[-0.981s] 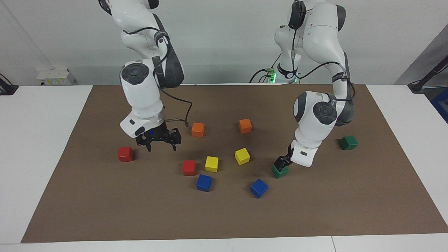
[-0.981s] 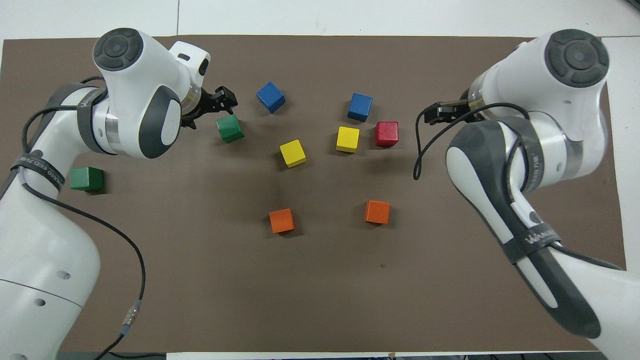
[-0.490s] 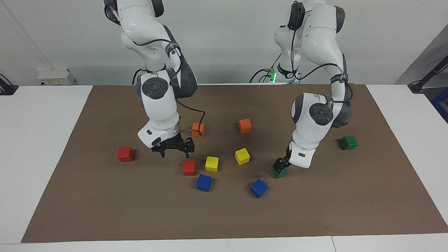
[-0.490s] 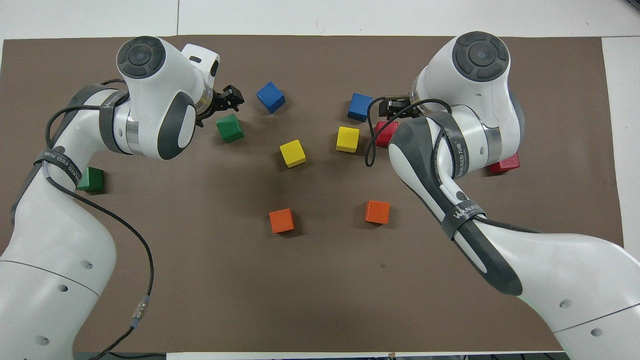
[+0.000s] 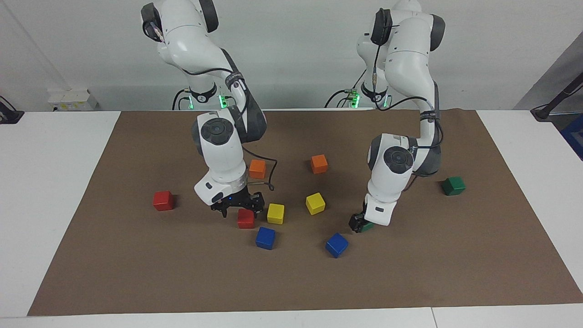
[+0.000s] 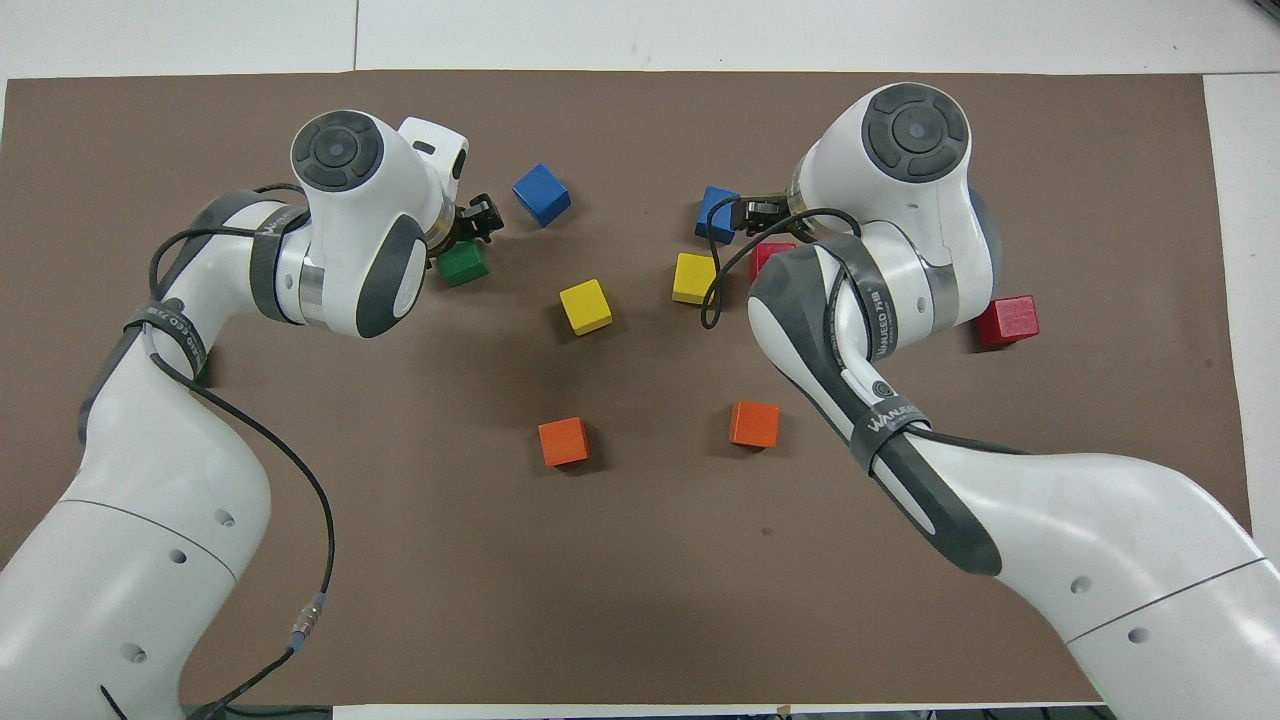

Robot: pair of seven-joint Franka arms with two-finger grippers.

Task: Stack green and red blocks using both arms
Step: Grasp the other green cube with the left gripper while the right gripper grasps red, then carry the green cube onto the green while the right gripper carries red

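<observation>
the right gripper (image 5: pixel 240 208) hangs open over a red block (image 5: pixel 246 219); the neighbouring yellow block (image 5: pixel 275 213) could get nudged. the left gripper (image 5: pixel 358 224) sits low at a green block (image 5: pixel 367 226), its grip not yet closed.

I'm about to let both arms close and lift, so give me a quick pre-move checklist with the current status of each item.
1. Right end effector over its red block: ok.
2. Right fingers straddling that block: cannot tell.
3. Left end effector down at its green block: ok.
4. Left grip closed on that block: not yet.
5. Yellow block close beside the red one, may crowd a finger: not ok.
6. Other red block and other green block unobstructed for stacking: ok.
</observation>
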